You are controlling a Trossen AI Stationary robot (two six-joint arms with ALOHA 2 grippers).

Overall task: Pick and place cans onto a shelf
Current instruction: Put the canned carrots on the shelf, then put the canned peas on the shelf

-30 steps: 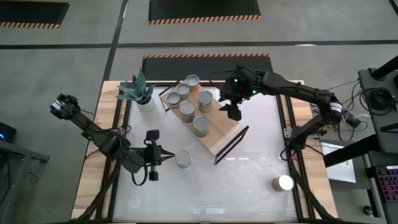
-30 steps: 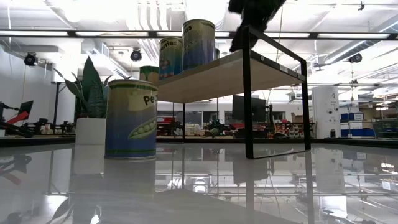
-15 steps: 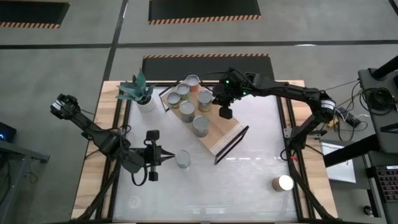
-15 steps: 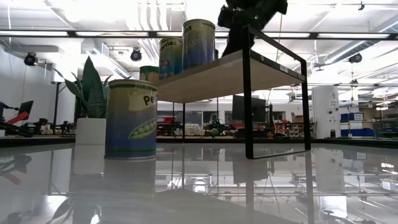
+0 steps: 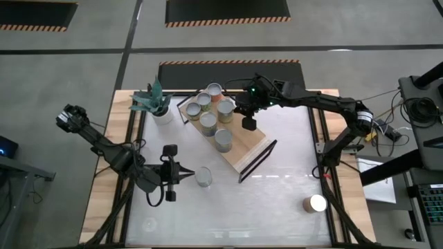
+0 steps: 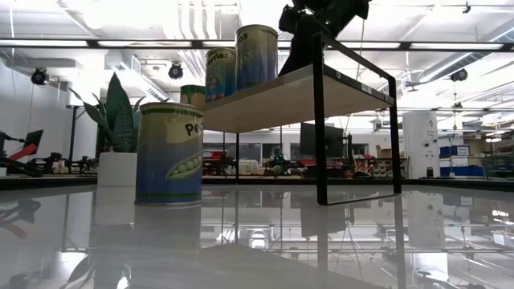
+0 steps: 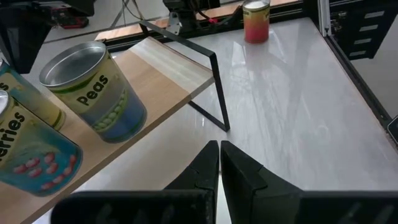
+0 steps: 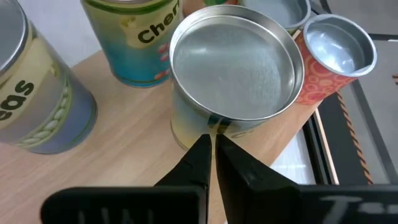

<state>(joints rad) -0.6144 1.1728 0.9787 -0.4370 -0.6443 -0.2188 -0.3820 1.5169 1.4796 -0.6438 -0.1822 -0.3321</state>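
The light-wood shelf (image 5: 246,155) stands slantwise at mid-table, with several cans on its top, among them a Peas can (image 5: 223,138) and a Cherries can (image 5: 208,122). My right gripper (image 5: 247,123) is shut above the shelf. Its tips (image 8: 211,144) are at the near side of a silver-topped can (image 8: 233,65), which also shows in the high view (image 5: 226,108). My left gripper (image 5: 185,174) is shut and raised at the near left, beside a Peas can (image 5: 203,176) standing on the table. A further can (image 5: 316,203) stands on the table at the near right. My right gripper's shut fingertips (image 8: 205,149) stand against the lower side wall (image 8: 214,127) of the silver-topped can, coming at it from the table's right and slanting down. I cannot tell whether they touch it. The can stands upright on the shelf.
A white pot with a green plant (image 5: 156,105) stands at the shelf's far left end. An orange-patterned can (image 8: 336,56) stands close beside the silver-topped one. The shelf's black end frame (image 5: 257,160) rises at its near right end. Bare tabletop (image 5: 291,166) lies right of the shelf.
My right gripper, now shut, has moved toward the table's left over the shelf, closing on the group of cans. The can at my right gripper has shifted slightly to the far left; the other cans and my left gripper have kept still.
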